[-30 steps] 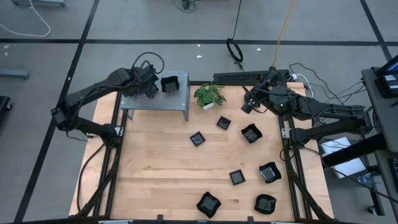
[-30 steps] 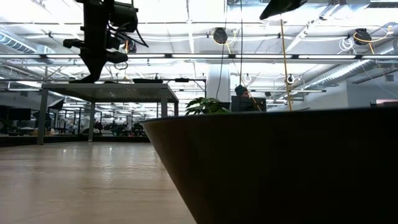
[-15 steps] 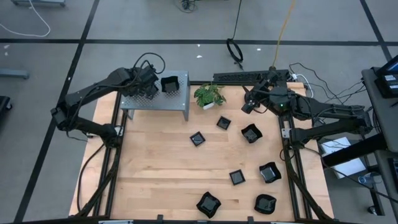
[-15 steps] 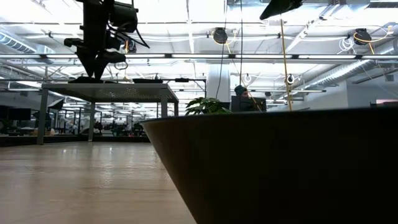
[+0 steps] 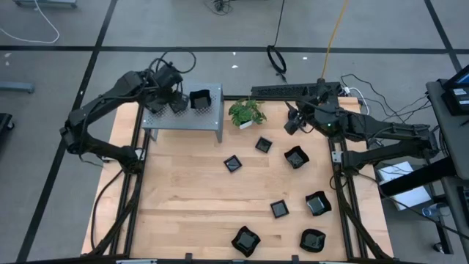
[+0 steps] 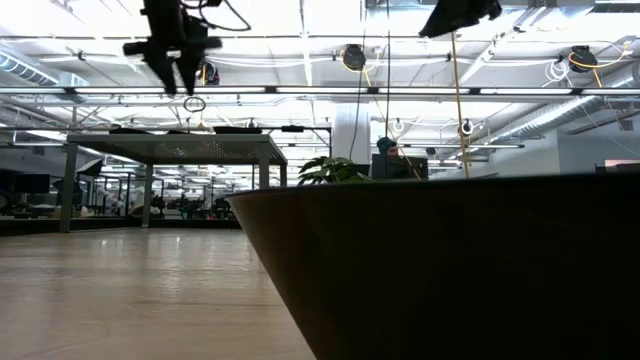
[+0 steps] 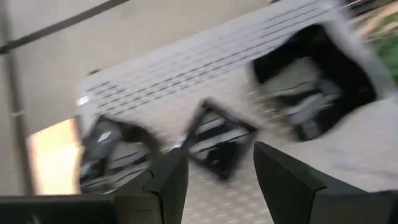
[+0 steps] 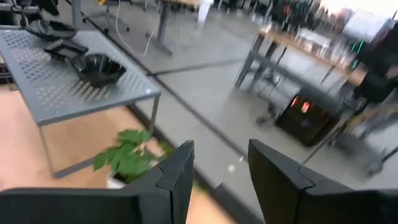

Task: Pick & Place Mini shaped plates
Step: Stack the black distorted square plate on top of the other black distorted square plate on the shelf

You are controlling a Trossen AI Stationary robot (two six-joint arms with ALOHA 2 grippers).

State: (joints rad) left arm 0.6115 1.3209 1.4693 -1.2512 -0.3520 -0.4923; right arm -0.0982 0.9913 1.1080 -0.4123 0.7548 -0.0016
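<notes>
- Left gripper [image 5: 165, 92]: above the far-left end of the grey perforated shelf [image 5: 212, 117], fingers spread, nothing between them. In the left wrist view the two dark fingers [image 7: 168, 186] frame bare gap, with a square plate [image 7: 219, 142] lying on the shelf straight beyond.
- Right gripper [image 5: 292, 121]: hangs at the table's far right edge, near the potted plant [image 5: 246, 112], fingers apart and empty (the waiting arm, by the look of it).
- On the shelf: three mini shaped plates show in the left wrist view, the square one in the middle, one at each side [image 7: 115, 152] [image 7: 314, 93]. The high view gives only the squarish plate [image 5: 198, 99] clearly; the others sit half under the arm.
- On the wooden table [image 5: 183, 205]: seven plates left, two small squares [image 5: 233, 163] [image 5: 263, 145] nearest the shelf, a rounded one [image 5: 296, 157] at right, and four more toward the near edge [image 5: 279, 209] [image 5: 318, 203] [image 5: 245, 240] [image 5: 312, 240].
- Progress, as I judge it: shelf is the drop point; three placed, seven to go, so under halfway.
- View differences: right wrist view shows the shelf from the side, a wavy-edged dish [image 8: 99, 67] nearest and flatter ones behind. The low view is mostly blocked by one dark plate [image 6: 450, 270] close to the lens; it shows the left gripper [image 6: 172, 62] raised well clear of the shelf top, which the high view cannot tell.
</notes>
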